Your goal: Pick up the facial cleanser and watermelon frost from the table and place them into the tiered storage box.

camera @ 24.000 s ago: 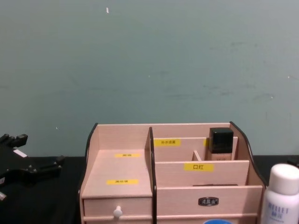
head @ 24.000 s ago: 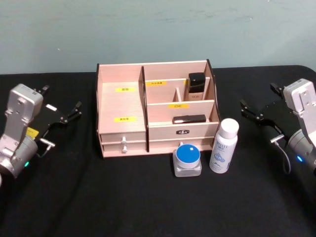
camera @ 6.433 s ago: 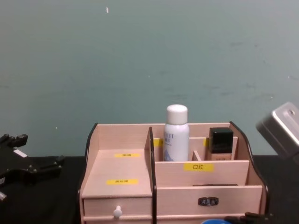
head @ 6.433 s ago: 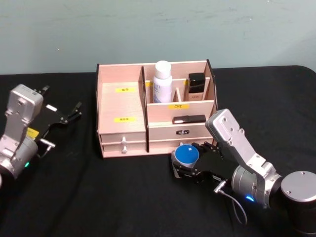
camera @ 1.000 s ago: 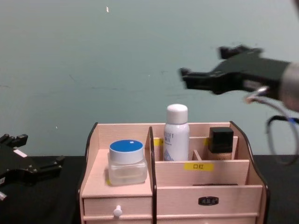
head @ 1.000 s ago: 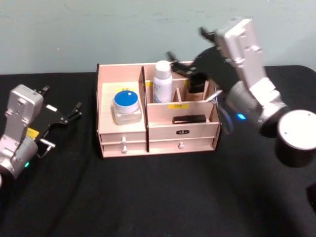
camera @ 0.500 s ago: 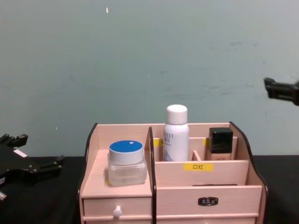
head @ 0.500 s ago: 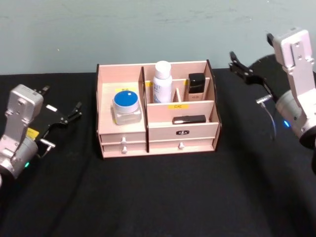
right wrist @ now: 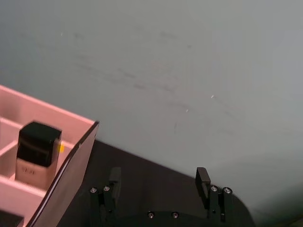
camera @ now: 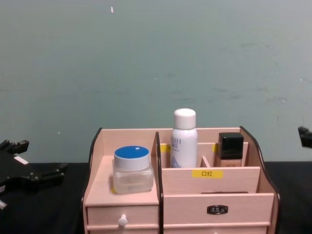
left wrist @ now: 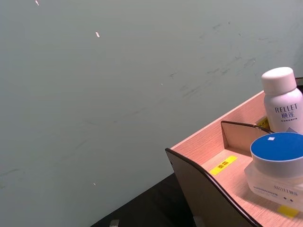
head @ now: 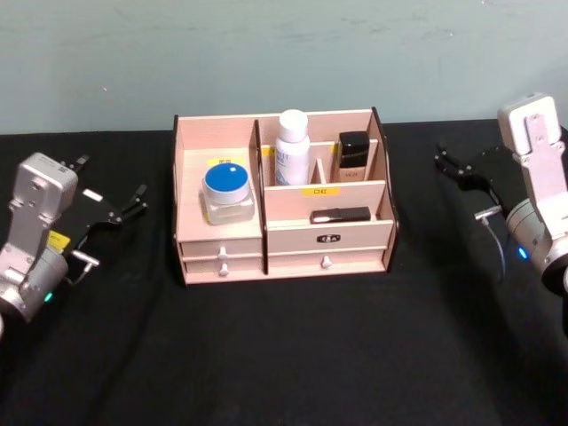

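A pale wooden tiered storage box (head: pixel 284 209) sits at the centre of a black table (head: pixel 284 355), seen from the head camera. The watermelon frost (head: pixel 228 191), a squat clear jar with a blue lid, stands on the open shelf at about 9 o'clock within the box. The facial cleanser (head: pixel 290 146), a tall white bottle, stands upright in a rear compartment at about 12 o'clock, beside a black-capped beige bottle (head: pixel 352 156). Both task items appear to be stowed.

The right gripper (head: pixel 461 170) hangs at 3 o'clock from the box, well apart from it, fingers spread wide and holding nothing. The left gripper (head: pixel 124 209) is parked at 9 o'clock, also open and empty.

The main risk from here seems slight: the jar stands on an open shelf near the front edge, so a knock to the box from a moving arm could tip it off.

The chest camera cuts off the box's lowest drawers, and a dark flat object (head: pixel 340 214) in a front compartment is too indistinct to identify, possibly a small case.
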Controlling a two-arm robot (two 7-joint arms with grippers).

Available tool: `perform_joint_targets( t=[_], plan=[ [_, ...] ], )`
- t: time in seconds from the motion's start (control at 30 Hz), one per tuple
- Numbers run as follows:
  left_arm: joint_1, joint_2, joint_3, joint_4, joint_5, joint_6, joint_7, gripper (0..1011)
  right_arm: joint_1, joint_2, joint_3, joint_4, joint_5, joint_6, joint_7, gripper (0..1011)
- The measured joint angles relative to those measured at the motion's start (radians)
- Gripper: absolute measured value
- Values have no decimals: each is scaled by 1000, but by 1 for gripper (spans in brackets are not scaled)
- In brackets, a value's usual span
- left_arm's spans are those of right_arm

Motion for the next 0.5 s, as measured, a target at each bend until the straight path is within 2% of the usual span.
perform_joint_targets(
  t=[0.17, 0.5],
  plan=[
    [0, 0, 0, 0, 0, 0, 0, 1010, 3, -7, 1, 30, -1, -5, 23, 1002],
    [0, 0, 0, 0, 0, 0, 0, 1010, 3, -5, 1, 24, 0, -5, 20, 1002]
  ],
)
